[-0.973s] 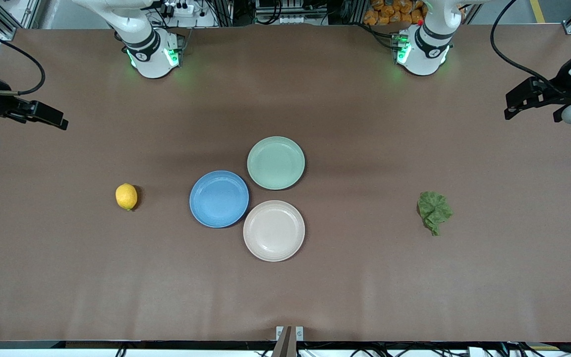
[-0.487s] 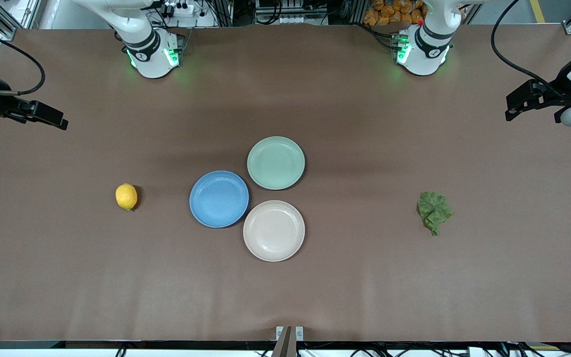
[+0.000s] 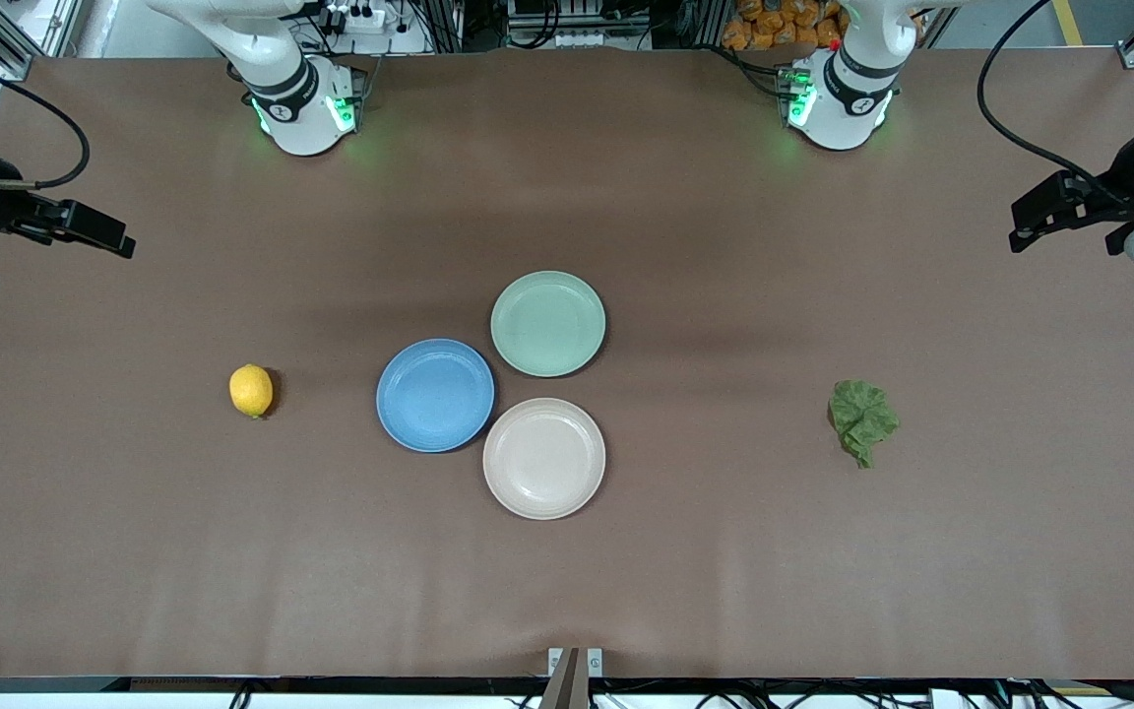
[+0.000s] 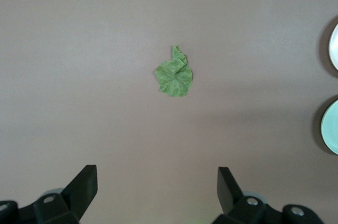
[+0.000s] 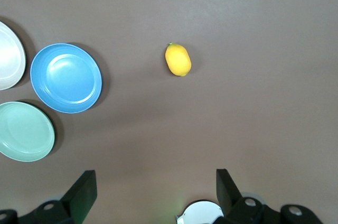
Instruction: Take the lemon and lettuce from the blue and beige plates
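Left gripper [image 4: 157,176]: fingers spread wide, nothing between them, hanging high over the left arm's end of the table [image 3: 567,591]. Directly in its wrist view, lettuce [image 4: 175,73]: a small crumpled green leaf, flat on bare table, well apart from every plate.

Right gripper [image 5: 156,177]: likewise spread wide and empty, high over the right arm's end of the table. In its wrist view, lemon [image 5: 178,59]: lying on its side on bare table, near the blue plate [image 3: 435,396] but clear of it.

At mid-table, three plates in a tight cluster, rims touching or nearly so: blue toward the right arm's end, beige plate [image 3: 544,458] nearest the front camera, green plate [image 3: 548,324] nearest the bases. All three empty.

Worth noting against the task wording: neither lemon nor lettuce on a plate; both on the table, one at each side of the cluster.

Judged step: either the very start or the very finish, not certain which. No grasp under way, both arms drawn back to the table's ends.

If a pick lies ahead, judged needs: a long straight descent for each gripper onto its own item. For the lemon, fingers across the narrow width, since round and likely to roll. For the lettuce, fingertips right down at the table surface, since thin, limp and easy to miss or merely push.
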Motion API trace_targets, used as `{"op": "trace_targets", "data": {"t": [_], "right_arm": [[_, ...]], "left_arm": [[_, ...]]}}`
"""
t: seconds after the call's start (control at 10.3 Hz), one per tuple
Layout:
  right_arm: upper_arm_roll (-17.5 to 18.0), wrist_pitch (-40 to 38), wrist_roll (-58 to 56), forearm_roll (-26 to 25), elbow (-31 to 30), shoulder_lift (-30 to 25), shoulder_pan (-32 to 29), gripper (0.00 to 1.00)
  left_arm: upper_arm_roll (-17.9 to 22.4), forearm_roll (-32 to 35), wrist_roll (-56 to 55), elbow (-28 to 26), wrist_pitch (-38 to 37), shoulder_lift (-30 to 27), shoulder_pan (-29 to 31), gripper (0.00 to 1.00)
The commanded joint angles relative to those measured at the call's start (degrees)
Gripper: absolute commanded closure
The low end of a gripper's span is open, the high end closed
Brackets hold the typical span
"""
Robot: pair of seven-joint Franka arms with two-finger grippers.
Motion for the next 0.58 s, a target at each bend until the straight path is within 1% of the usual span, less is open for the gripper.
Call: {"op": "trace_targets", "data": {"t": [0.0, 0.1, 0.49], "right_arm": [[0.32, 0.42, -0.51, -0.39, -1.56, -1.55, -0.42, 0.0], [0.32, 0.42, -0.51, -0.31, -1.56, -1.46, -0.42, 0.0], [0.32, 0.42, -0.51, -0.31, -1.64, -1.46, -0.42, 0.0]], "left_arm": [[-1.07, -0.72, -3.28, -5.86, 3.4, -3.86, 0.81, 0.0], [-1.16, -0.63, -3.64, -6.67, 4.02, -4.31, 0.81, 0.0], [-0.98, -0.37, -2.85, -4.39, 3.24, -4.05, 0.81, 0.0]]}}
